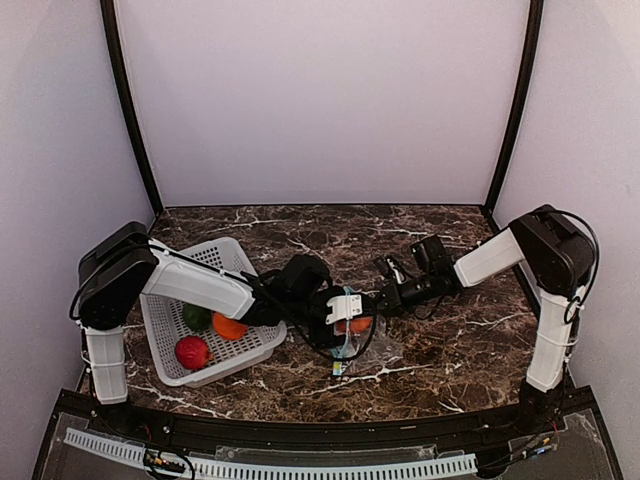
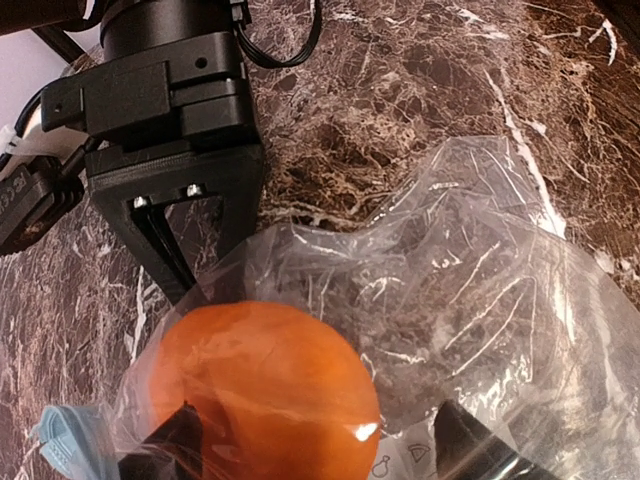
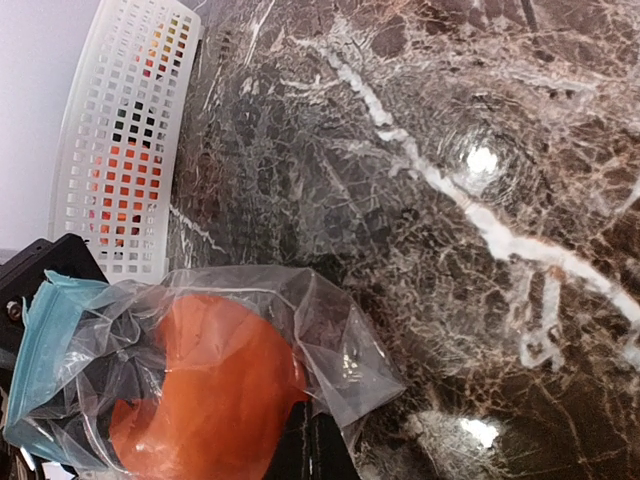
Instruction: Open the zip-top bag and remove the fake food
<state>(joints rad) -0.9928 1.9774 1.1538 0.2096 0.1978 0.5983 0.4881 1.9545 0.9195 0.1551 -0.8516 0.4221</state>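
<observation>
Closest to us, an orange piece (image 2: 265, 390) of fake food is sitting inside the zip-top bag (image 2: 470, 290) near the middle of the table (image 1: 450, 350), between the spread fingers of our left gripper (image 2: 320, 450). Our right gripper (image 2: 183, 288) is pinching the bag's edge. With a green piece (image 1: 196, 317), a second orange piece (image 1: 229, 326) and a red piece (image 1: 192, 351) lying in the white basket (image 1: 235, 252), we are judging the task mostly done, this bagged piece remaining.

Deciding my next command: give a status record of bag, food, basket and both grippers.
zip-top bag: mid-table, between both grippers
in bag: one round orange
basket: green piece, orange piece, red piece
left gripper: fingers spread, straddling the bagged orange
right gripper: fingers close together at bag edge, apparently pinching it
</observation>
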